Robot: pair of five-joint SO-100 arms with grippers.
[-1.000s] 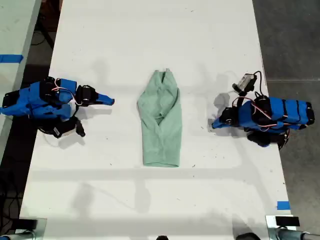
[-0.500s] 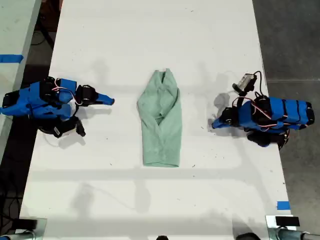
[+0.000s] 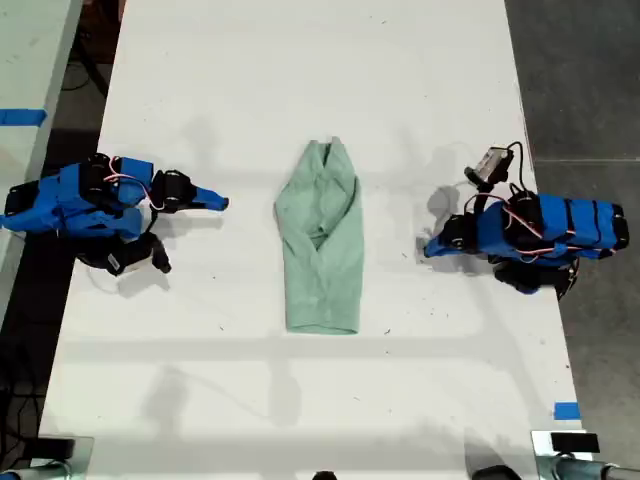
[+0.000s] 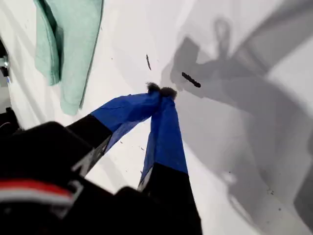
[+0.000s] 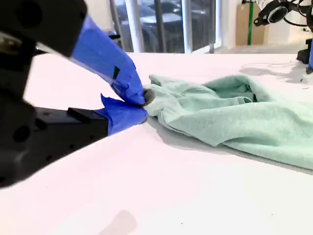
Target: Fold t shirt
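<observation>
Item: tabletop (image 3: pixel 300 60), white and bare at the edge nearest the exterior view's bottom, with one blue tape marker (image 3: pixel 566 410) at the corner on that view's right.

Item: t shirt (image 3: pixel 320 245), pale mint, wrinkled. It lies along the middle of the tabletop, sides already lapped inward. The broad hem is toward the near edge and the narrow end toward the far edge.

Item: my first gripper (image 3: pixel 430 248), toward the tabletop edge on the exterior view's right, well apart from the shirt. The jaws are pressed together at the tips with nothing between them (image 4: pixel 161 90).

Item: my second gripper (image 3: pixel 222 203), a little farther back, toward the opposite edge and also clear of the cloth. The jaws are closed and empty (image 5: pixel 144 105).

Step in hand, as judged: the end-to-end fold, not yet begun. Both grippers should part their jaws before reaching the cloth. Each would then pinch one hem corner through every layer, and the two would carry the hem together toward the narrow end. An uneven lift would probably skew the fold or spill the lapped sides.
</observation>
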